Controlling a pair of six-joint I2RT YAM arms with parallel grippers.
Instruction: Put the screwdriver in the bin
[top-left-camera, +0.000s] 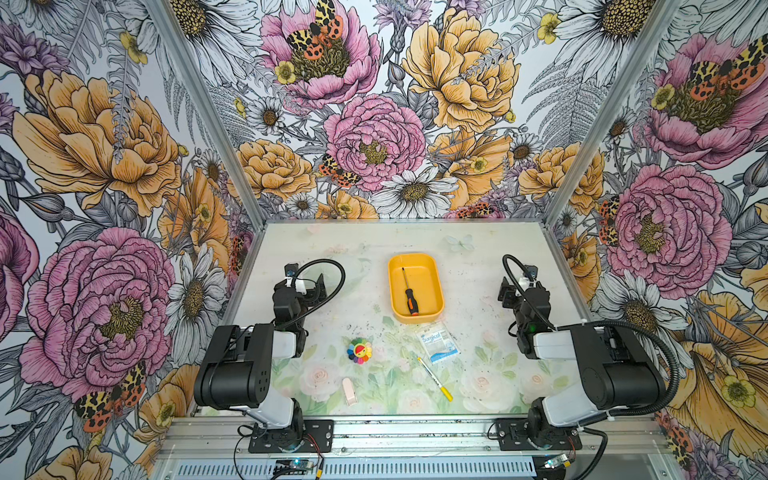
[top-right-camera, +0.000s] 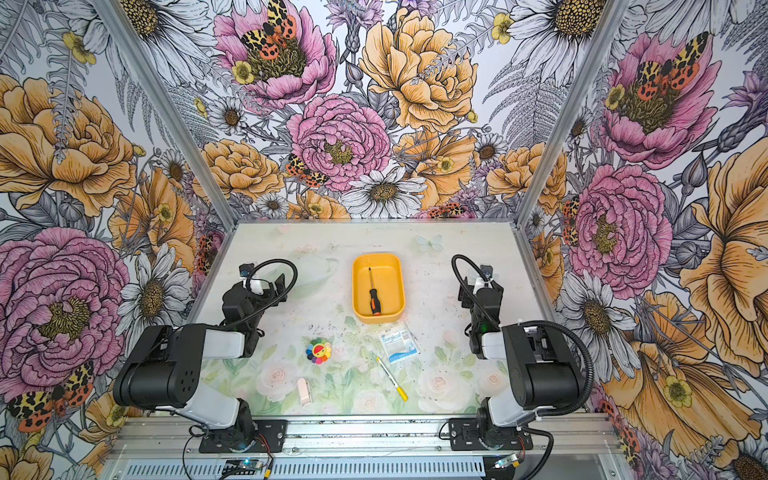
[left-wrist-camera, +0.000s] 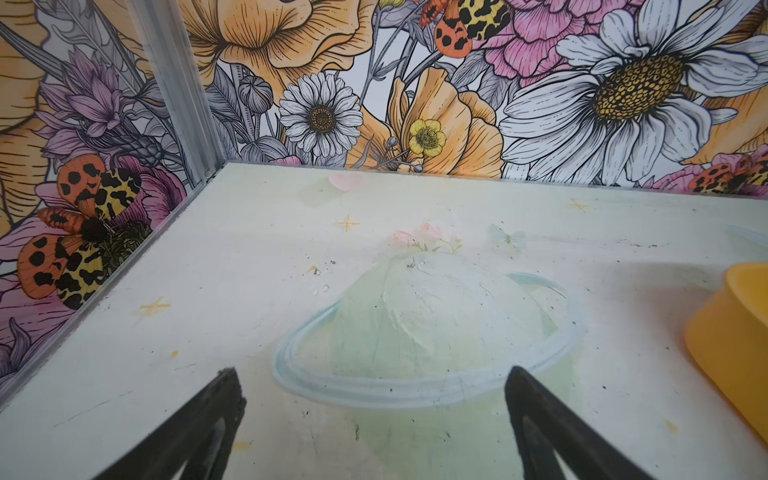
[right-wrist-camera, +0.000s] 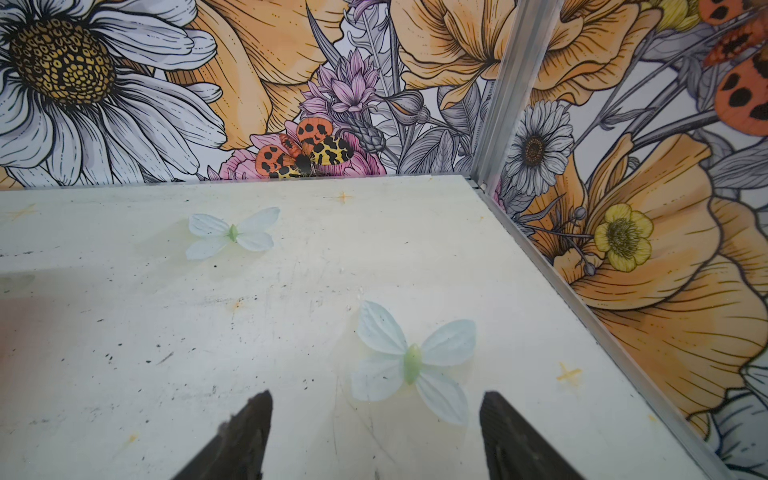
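Table (top-left-camera: 332, 249): pale floral top, walled in by flowered panels.
Bin (top-left-camera: 417, 319) (top-right-camera: 378, 320): yellow-orange tray, stood mid-table toward the back wall, between the two arms in both top views; one corner (left-wrist-camera: 731, 340) showed in the left wrist view.
Packet (top-left-camera: 437, 341): white and blue, printed "Surgical", lay just beside the bin's near end.
Pen (top-left-camera: 435, 378): white with a yellow cap, lay slantwise near the packet.
Flower toy (top-left-camera: 359, 350): many-coloured, lay left of the packet.
Pink block (top-left-camera: 350, 390): small, lay nearest the front edge.
Screwdriver (top-left-camera: 408, 291) (top-right-camera: 374, 293): lay flat inside the bin, orange end toward the front.
Left gripper (left-wrist-camera: 370, 374): jaws spread, nothing between them, well apart from the screwdriver.
Right gripper (right-wrist-camera: 376, 399): jaws likewise spread and bare, over bare table, well apart from the bin.
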